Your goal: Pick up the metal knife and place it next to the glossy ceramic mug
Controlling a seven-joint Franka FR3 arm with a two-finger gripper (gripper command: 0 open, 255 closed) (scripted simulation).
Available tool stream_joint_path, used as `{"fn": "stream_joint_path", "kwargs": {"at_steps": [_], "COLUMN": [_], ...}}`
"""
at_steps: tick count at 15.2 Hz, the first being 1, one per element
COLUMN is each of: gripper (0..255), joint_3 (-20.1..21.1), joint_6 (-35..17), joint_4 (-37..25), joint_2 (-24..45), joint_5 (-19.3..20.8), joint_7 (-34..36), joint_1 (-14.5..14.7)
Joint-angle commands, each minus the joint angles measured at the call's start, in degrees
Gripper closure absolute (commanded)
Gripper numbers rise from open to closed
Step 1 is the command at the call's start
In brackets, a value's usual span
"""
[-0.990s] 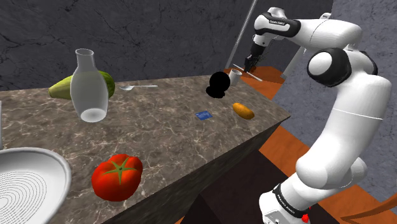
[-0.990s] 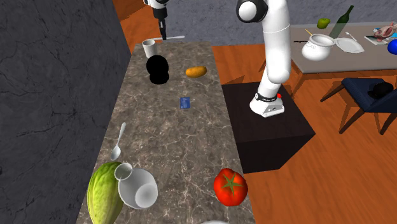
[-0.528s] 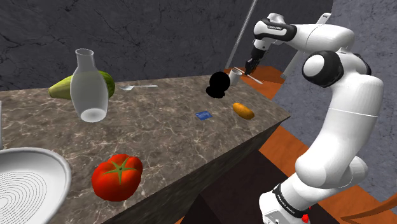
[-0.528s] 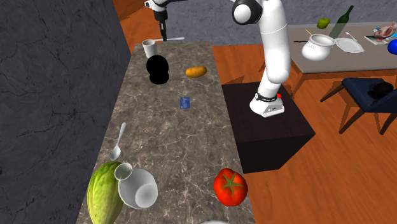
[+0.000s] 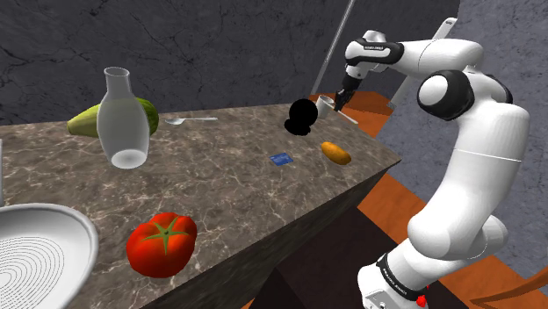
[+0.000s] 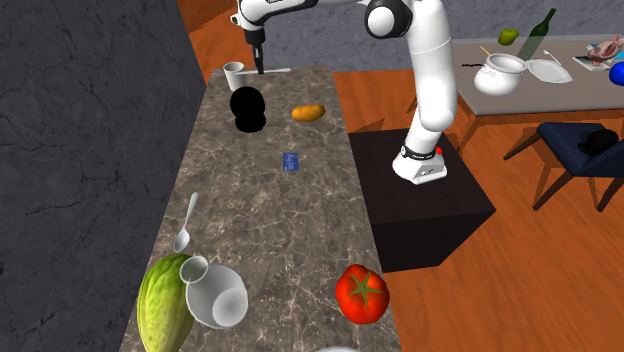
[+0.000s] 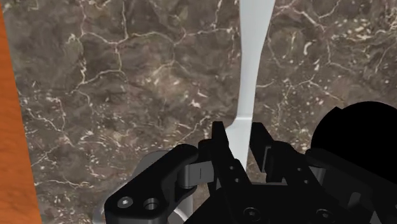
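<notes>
The surface [image 6: 260,230] ran as a long marble slab from the bottom of the second exterior view to its top centre. A dark wall [image 6: 90,150] closed its whole left side. Its right edge stood open above orange floor [image 6: 520,270]. The arm [image 6: 435,70] rose from the stand [image 6: 440,220] at right of centre and bent over to the slab's far short end at the top. The broadest bare room lay in the slab's middle.

At the lower left of the shoulder view a white plate [image 5: 53,237] overhung the near corner. In the bottom left of the second exterior view a green melon [image 6: 163,300] and a pale vase [image 6: 215,295] lay touching, with a tomato [image 6: 361,293] at the right edge nearby.

A black blob [image 6: 247,109] sat at the upper centre, just below the mug [image 6: 234,75]. It blocked the way to the mug from the slab's middle. An orange lump [image 6: 308,112] lay to the blob's right, near the open edge.

The knife [image 6: 276,71] lay level along the far edge, just right of the mug and apart from it. Whether it touched the marble could not be told. The pincer [image 6: 259,66] pointed straight down with its fingers apart around the knife's middle. In the wrist view the pale handle [image 7: 254,57] ran out over the marble from the pincer, and the blob bulked close beside one finger.

A spoon [image 6: 188,218] lay by the wall at the lower left. A small blue tag [image 6: 291,161] lay at centre.
</notes>
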State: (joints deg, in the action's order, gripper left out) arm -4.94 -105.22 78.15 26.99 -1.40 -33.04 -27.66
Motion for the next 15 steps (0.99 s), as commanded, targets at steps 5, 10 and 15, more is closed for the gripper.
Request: {"fn": "stream_joint_path", "kwargs": {"at_steps": [5, 10, 15], "gripper": [255, 255, 255], "joint_3": [0.0, 0.1, 0.2], "joint_6": [-4.3, -7.7, -11.0], "joint_4": [3.6, 6.1, 8.2], "joint_2": [0.7, 1.6, 2.7], "joint_5": [-0.1, -0.2, -0.3], "joint_7": [0.0, 0.0, -0.1], "joint_1": [0.0, 0.1, 0.0]}}
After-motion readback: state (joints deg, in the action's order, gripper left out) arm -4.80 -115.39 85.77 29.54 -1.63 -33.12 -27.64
